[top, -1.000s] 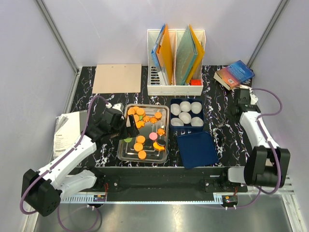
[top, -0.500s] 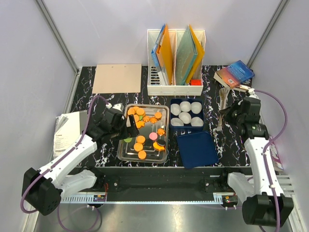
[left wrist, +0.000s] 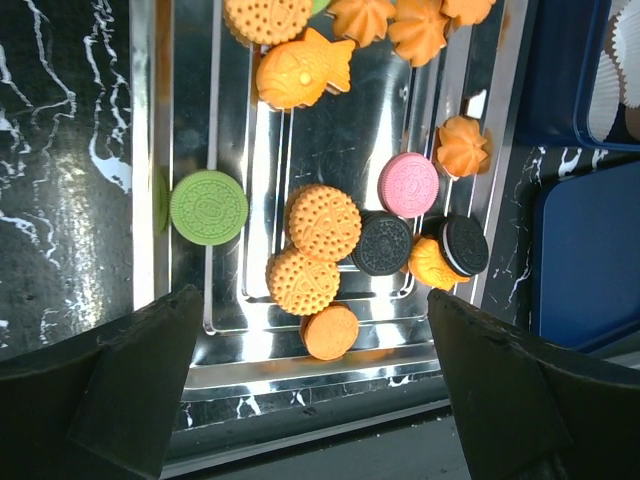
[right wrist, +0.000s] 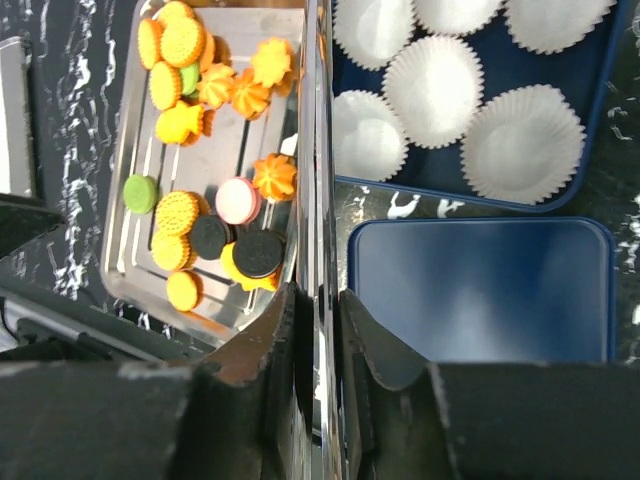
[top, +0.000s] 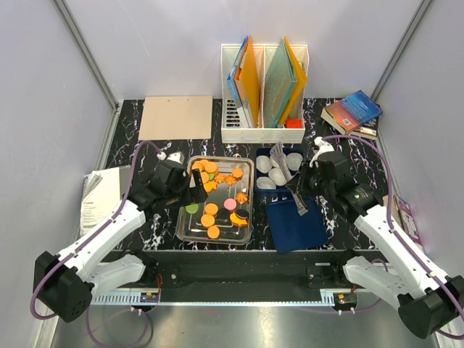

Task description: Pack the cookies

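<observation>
The cookies (top: 217,194) lie in a steel tray (top: 190,235): mostly orange rounds and stars, with a green one (left wrist: 208,207), a pink one (left wrist: 408,185) and black ones (left wrist: 381,243). They also show in the right wrist view (right wrist: 180,212). My left gripper (top: 197,190) is open and empty, hovering over the tray's left edge, its jaws wide apart in the left wrist view (left wrist: 312,300). My right gripper (top: 301,187) is shut on metal tongs (top: 279,156), held above the blue box and lid. The tongs' blades (right wrist: 318,150) run up between my fingers (right wrist: 318,300).
A blue box (top: 259,190) holds several white paper cups (right wrist: 433,75). Its blue lid (top: 296,225) lies in front of it. A white file holder (top: 264,87) stands behind, a wooden board (top: 175,116) at back left, books (top: 351,110) at back right, a booklet (top: 98,196) at left.
My right arm has swung from the table's right side to the middle, carrying the tongs over the blue box and lid. The left arm has barely moved.
</observation>
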You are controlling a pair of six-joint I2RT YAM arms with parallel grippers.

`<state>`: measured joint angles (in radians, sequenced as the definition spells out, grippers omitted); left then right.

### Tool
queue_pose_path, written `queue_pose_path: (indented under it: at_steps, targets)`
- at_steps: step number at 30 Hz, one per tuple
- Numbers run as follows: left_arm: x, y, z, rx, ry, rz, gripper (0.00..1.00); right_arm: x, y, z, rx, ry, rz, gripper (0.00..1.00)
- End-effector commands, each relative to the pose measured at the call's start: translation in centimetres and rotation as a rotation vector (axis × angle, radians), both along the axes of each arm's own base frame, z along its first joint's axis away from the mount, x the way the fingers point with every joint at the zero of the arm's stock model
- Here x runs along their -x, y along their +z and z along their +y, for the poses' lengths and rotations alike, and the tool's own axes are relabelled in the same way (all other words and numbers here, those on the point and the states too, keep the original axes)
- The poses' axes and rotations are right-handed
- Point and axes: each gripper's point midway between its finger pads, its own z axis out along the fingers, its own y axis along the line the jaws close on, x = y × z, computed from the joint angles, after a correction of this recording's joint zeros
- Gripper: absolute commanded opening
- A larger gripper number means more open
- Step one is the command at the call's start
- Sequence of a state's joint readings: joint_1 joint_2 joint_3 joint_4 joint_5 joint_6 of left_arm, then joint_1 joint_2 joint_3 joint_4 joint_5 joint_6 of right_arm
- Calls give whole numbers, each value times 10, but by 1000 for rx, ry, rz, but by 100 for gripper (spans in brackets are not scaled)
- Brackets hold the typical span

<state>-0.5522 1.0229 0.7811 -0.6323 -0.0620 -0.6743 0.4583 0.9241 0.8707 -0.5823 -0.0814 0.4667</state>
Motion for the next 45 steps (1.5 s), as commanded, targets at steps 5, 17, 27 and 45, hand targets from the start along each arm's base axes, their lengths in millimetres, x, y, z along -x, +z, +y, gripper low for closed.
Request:
queue_pose_path:
  at_steps: [5,17,27,45]
  targets:
    - [-4,18,8,1,47,-60,99,-3,29,-5,47,-8,-98,35]
    - [-6,17,12,-19,67,-59,99,9,23,41,11,156,-89,49]
    - [-3,21,22,-51,83,-80,99,28,29,91,137,292,-130,55]
    - [9,24,58,-164,152,-108,99,86,-12,91,445,405,-88,56]
